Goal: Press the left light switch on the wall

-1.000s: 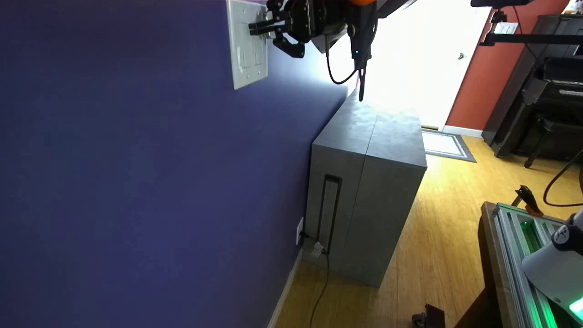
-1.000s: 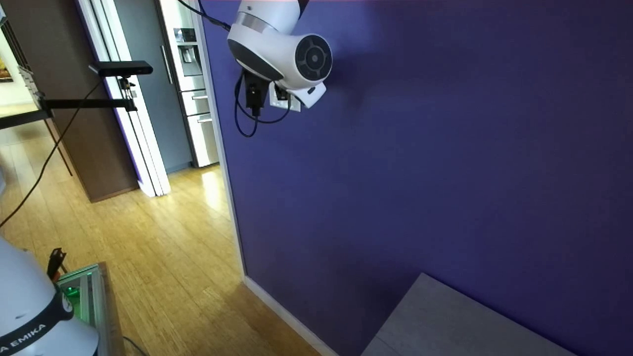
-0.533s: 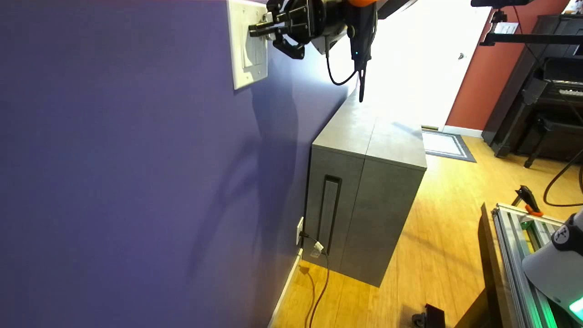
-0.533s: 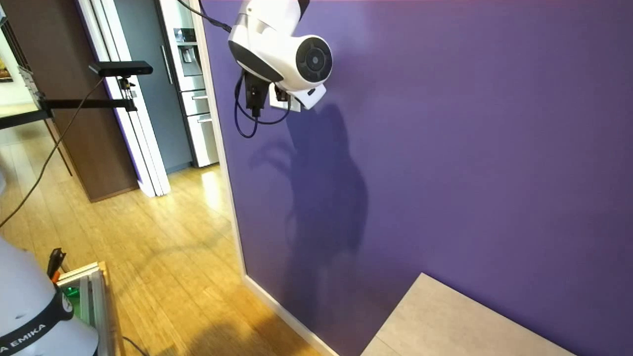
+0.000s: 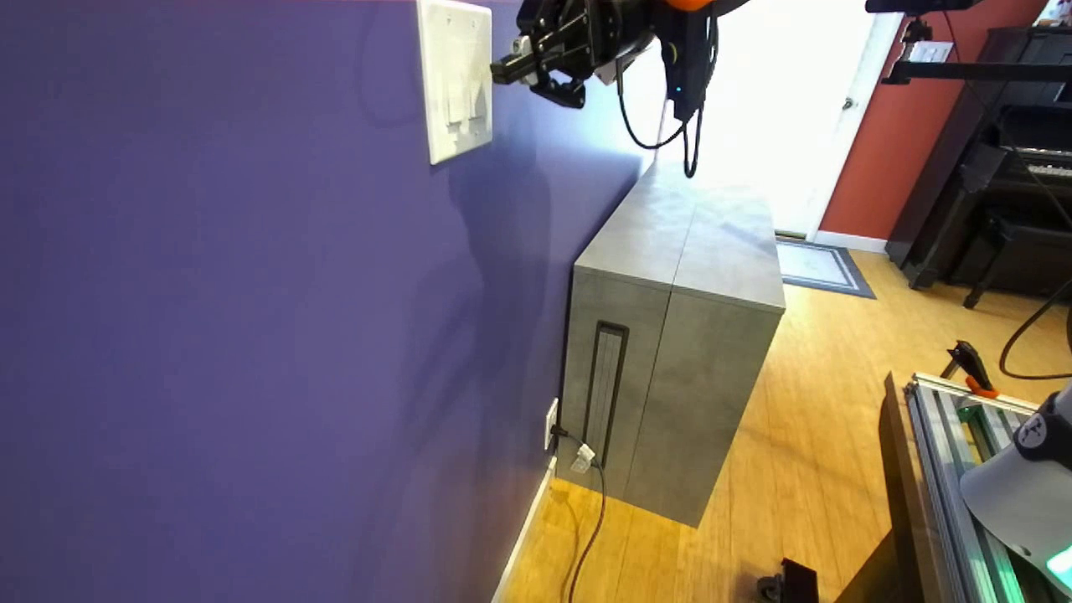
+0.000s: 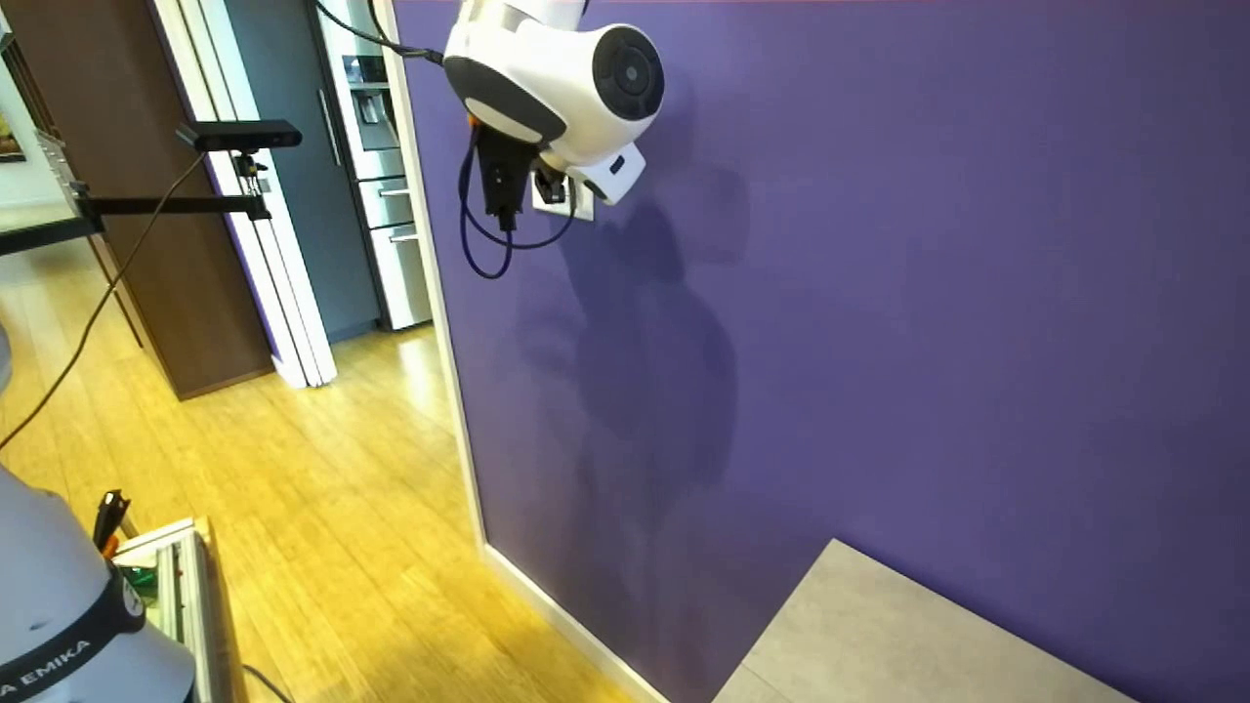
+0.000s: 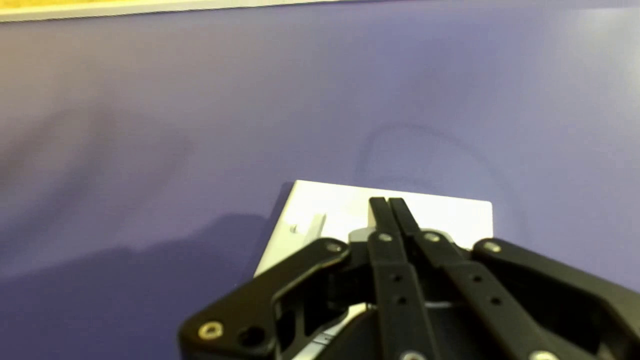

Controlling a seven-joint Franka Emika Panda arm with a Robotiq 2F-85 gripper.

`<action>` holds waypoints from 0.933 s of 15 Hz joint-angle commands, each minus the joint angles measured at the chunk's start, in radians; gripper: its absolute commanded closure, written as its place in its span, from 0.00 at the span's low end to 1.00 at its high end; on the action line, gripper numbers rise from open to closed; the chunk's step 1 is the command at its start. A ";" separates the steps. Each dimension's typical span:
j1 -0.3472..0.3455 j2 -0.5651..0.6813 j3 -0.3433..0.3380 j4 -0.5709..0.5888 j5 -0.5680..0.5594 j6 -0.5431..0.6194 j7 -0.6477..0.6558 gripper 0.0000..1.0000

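The purple-blue wall [image 5: 268,276] carries a tall white switch plate [image 5: 435,109] with two flat paddle switches side by side. The left light switch [image 5: 456,99] shows in an exterior view. My gripper [image 5: 502,71] is in front of the plate, to its right in that view, with a gap between fingertips and plate. In the wrist view the gripper [image 7: 388,201] has both fingers together with nothing between them, and they cover part of the plate [image 7: 340,202]. In an exterior view the arm hides most of the plate [image 6: 584,205] and the fingers.
A grey cabinet [image 5: 670,377] stands against the wall below the arm; its top [image 6: 908,635] shows too. A wall outlet [image 5: 551,424] with a cord is low beside it. Cables [image 6: 488,259] hang in loops from the wrist. A camera on a stand [image 6: 239,135] is nearby.
The room went from dim to bright between one second and half a second ago. My gripper has since moved back off the switch plate, away from the wall, staying shut.
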 commanded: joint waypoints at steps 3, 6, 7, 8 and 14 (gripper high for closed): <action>-0.031 -0.182 -0.011 -0.039 -0.299 -0.052 0.135 0.94; -0.040 -0.271 0.002 -0.015 -0.515 -0.102 0.284 0.90; -0.042 -0.296 0.005 -0.003 -0.579 -0.121 0.333 0.88; -0.043 -0.319 0.008 0.009 -0.640 -0.146 0.379 0.91; -0.037 -0.410 0.030 0.149 -0.959 -0.386 0.612 0.89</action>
